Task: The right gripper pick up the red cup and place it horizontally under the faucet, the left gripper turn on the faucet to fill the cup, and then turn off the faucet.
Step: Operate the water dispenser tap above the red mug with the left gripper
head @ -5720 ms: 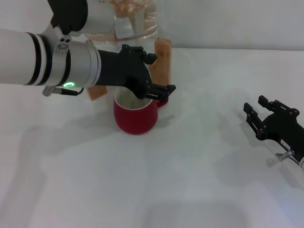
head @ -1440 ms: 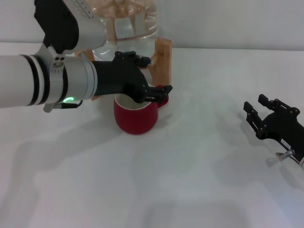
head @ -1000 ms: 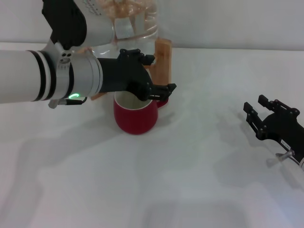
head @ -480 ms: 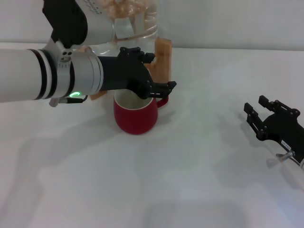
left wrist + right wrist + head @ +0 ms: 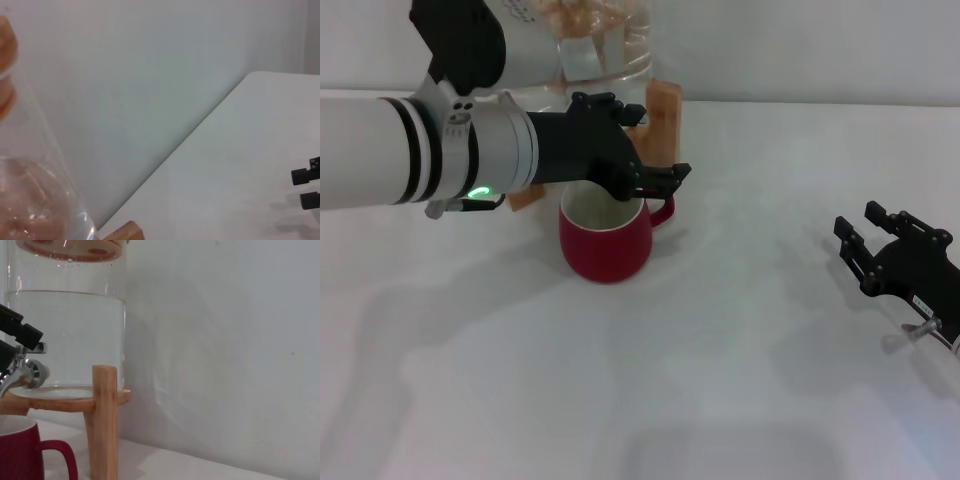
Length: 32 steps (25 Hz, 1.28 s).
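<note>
The red cup (image 5: 605, 240) stands upright on the white table, in front of the wooden stand, its cream inside showing. My left gripper (image 5: 655, 165) hovers just above the cup's back rim and hides the faucet in the head view. In the right wrist view the chrome faucet (image 5: 22, 374) sits directly above the cup (image 5: 22, 452), and the left gripper's black claw (image 5: 17, 332) is right at the faucet's lever. My right gripper (image 5: 885, 245) is open and empty, parked far to the right on the table.
The clear water jug (image 5: 590, 45) rests on a wooden stand (image 5: 663, 125) at the back; the jug (image 5: 65, 335) and a stand leg (image 5: 104, 420) also show in the right wrist view. The white table (image 5: 740, 380) spreads in front, a white wall behind.
My left gripper has shifted slightly at the faucet, so more of the cup's handle shows. The cup and the right arm have not moved.
</note>
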Tool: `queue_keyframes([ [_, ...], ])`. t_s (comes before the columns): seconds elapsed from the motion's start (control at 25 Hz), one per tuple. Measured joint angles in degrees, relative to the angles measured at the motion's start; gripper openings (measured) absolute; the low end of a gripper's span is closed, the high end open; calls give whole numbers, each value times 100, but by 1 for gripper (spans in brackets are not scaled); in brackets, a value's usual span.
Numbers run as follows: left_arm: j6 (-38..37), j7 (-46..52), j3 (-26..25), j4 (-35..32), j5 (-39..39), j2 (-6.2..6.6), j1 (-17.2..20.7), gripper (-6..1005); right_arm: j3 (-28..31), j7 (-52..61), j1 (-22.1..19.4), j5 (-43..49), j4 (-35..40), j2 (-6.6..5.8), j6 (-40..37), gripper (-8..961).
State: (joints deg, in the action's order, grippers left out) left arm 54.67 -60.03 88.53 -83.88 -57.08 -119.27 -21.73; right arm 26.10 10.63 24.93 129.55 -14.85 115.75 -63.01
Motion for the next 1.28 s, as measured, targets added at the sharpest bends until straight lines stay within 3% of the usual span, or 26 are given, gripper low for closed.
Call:
queue_keyframes([
  [1.28, -188, -9, -1, 259, 22, 0, -157, 874, 0, 9, -6, 0, 18, -15, -44, 395],
])
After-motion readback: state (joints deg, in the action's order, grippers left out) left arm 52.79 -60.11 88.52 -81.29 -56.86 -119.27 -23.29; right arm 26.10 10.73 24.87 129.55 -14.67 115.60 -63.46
